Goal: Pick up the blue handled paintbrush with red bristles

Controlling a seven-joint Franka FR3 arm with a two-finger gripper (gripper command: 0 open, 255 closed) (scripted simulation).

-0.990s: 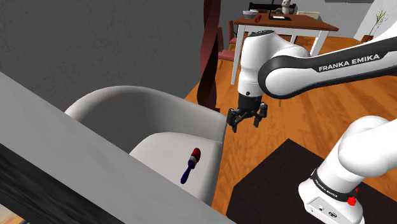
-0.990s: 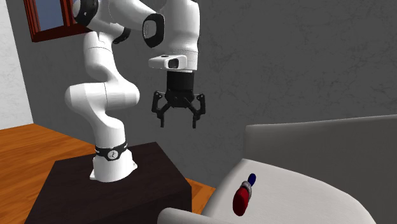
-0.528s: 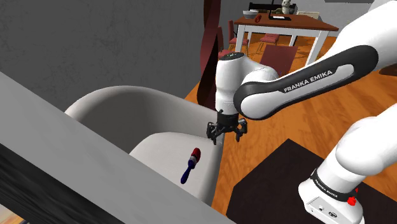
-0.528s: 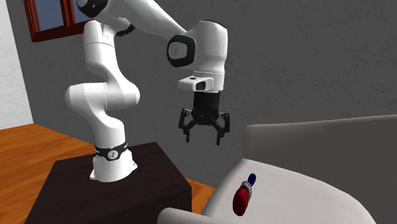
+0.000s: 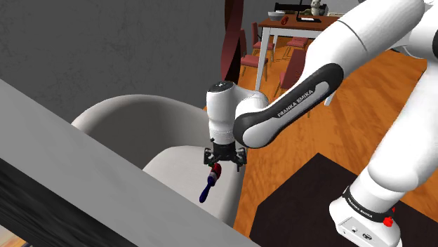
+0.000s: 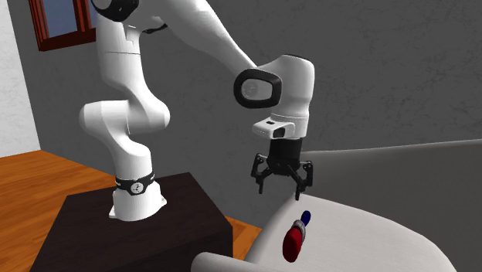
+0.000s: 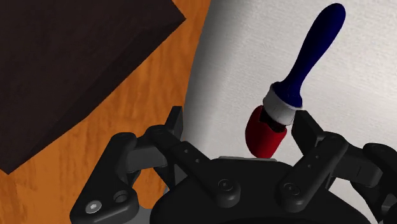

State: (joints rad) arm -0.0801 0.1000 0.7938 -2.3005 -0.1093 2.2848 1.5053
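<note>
Probably light and stiff, the blue-handled, red-bristled paintbrush [image 5: 210,182] lies on the pale grey armchair seat [image 5: 175,165] at shoulder-view seven o'clock of my spread black end effector [image 5: 223,160], so I'd pinch mid-handle.

Glossy brush on a matt seat

The smooth blue-handled paintbrush [image 7: 289,95], with white collar and red bristles, shines like plastic. The pale grey armchair seat [image 7: 356,140] looks matt and finely woven. The orange floor [image 7: 146,95] and dark brown box stand [image 7: 63,63] show wood grain. The black tool [image 7: 238,121] is smooth and faintly sheened.
</note>
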